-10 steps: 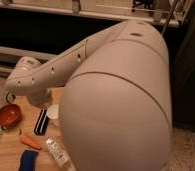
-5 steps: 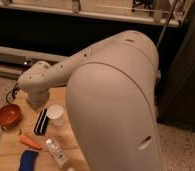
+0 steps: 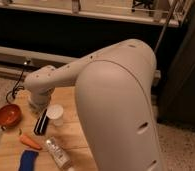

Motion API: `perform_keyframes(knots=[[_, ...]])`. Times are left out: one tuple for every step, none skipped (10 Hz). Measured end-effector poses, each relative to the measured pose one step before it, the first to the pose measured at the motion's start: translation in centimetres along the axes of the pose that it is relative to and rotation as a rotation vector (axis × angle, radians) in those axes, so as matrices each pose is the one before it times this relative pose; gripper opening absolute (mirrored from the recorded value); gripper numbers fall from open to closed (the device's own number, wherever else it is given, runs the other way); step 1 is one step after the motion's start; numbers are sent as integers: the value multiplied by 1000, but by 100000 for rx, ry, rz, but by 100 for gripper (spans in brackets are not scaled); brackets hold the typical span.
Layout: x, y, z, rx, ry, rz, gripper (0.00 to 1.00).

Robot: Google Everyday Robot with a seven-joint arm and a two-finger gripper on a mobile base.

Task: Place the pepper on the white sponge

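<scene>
The pepper (image 3: pixel 30 141) is a small orange, elongated piece lying on the wooden table (image 3: pixel 76 127), near its front left. The white sponge is hidden or out of view. My gripper (image 3: pixel 37 106) hangs at the end of the big white arm (image 3: pixel 116 100), low over the table's far left. It sits between the orange bowl (image 3: pixel 9 115) and a white cup (image 3: pixel 55 114), well behind the pepper and apart from it. The wrist housing hides most of it.
A black flat object (image 3: pixel 41 122) lies next to the cup. A clear plastic bottle (image 3: pixel 57 153) lies on its side at the front. A bright blue pad (image 3: pixel 27 161) sits at the front left edge. A dark counter runs behind the table.
The arm's bulky upper part has swung right, uncovering the cup, the bottle and more of the table. The wrist end has dropped slightly. The objects on the table have not moved.
</scene>
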Motion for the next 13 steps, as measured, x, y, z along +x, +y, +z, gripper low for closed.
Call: perform_keyframes(knots=[[-17,-708,669,570,-3260,-4165,36],[322,-813,599,81,-2822,-3844,46],[642,-510,473,-703,-2147,-3144,56],[373,-60,338,-738,-1774,-1494,66],[523,-49,415,-310,-1372,-776,76],[351,-112,377,148,-858,-467,80],[554,-253,605,542,-908,-640,80],[383,-246,773,1213,-956,-463,80],[-17,-5,601,916,-1124,-51,80],[23,-2,649,821,-978,-125,80],[29,-72,712,-236,-1799,-942,80],[-9,-114,677,-1927,-2462,-1651,80],[45,-345,768,-2534,-3091,-2416,80]])
